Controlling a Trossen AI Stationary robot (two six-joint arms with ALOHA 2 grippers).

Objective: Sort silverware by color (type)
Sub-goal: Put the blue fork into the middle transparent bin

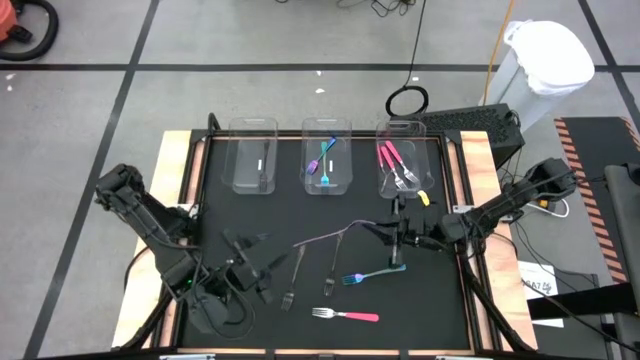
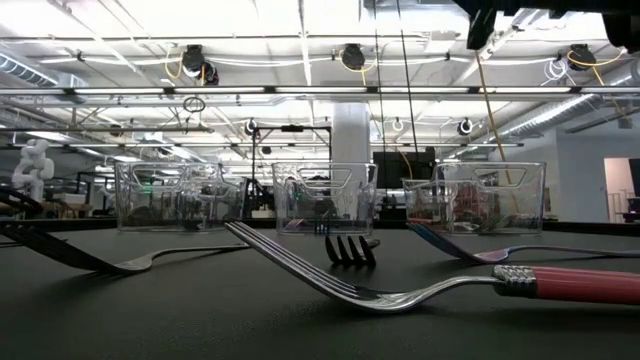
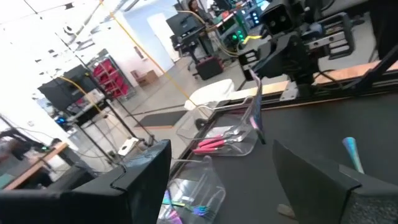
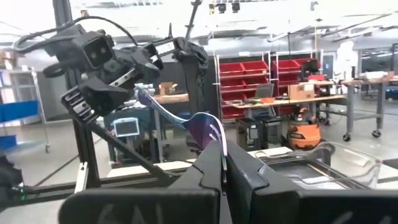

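Silverware partly sorted, rest loose on black mat (image 1: 440,300). Far row of three clear bins: left bin (image 1: 253,128) with a dark fork, middle bin (image 1: 328,126) with teal forks (image 1: 326,160), right bin (image 1: 405,126) with pink forks (image 1: 390,160).

Loose on the near half of the mat: two dark forks (image 1: 293,280) (image 1: 331,272) side by side near centre, teal-handled fork (image 1: 365,275) just right of them, pink-handled fork (image 1: 345,315) nearest the front edge, lying flat, tines left.

Right gripper (image 1: 397,240) right of centre, above the mat, clamped tight on iridescent fork (image 1: 340,233); tines at the pincer in the right wrist view (image 4: 211,134), handle reaching left toward the other arm.

Left gripper (image 1: 258,255) near-left of centre, fingers spread wide, holding nothing. Close to the handle end of the iridescent fork, apart from it. Contact with the mat: cannot tell.
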